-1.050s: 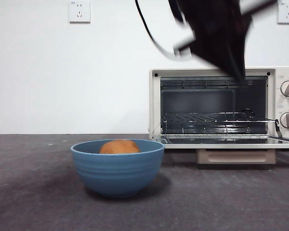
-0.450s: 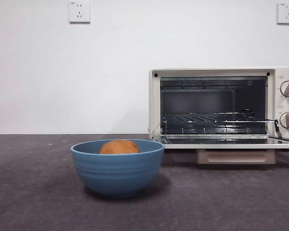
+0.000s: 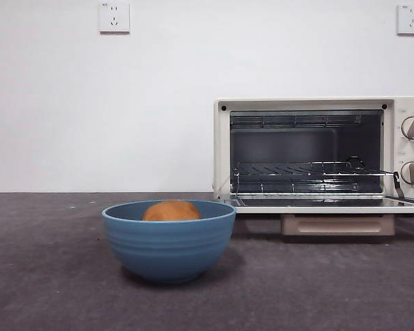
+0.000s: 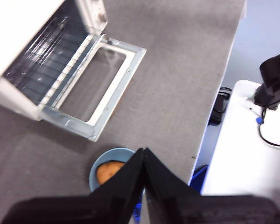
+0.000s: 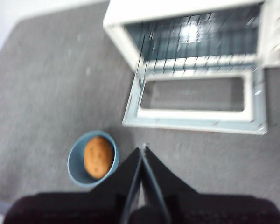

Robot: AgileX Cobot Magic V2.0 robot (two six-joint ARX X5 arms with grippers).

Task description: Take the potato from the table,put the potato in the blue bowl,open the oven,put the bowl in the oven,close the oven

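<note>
Bowl: the round mid-blue ridged bowl (image 3: 168, 238) sat on the dark grey surface (image 3: 48, 276), holding the orange-brown potato (image 3: 171, 210).
Oven: cream-white oven (image 3: 317, 152) stood open beside it.
Pincers: my left pincer (image 4: 143, 156) and right pincer (image 5: 142, 151) hung clenched, empty, high above; neither clearly nearer.

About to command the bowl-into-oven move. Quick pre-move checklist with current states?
1. Orange-brown oval potato inside the round blue ridged bowl: ok.
2. Cream-white toaster oven door down flat: ok.
3. Oven wire rack bare: ok.
4. Bowl upright on the dark grey table, apart from the oven: ok.
5. Left gripper and right gripper high above, shut, holding nothing: ok.
6. Bowl fits under the oven roof: cannot tell.
</note>
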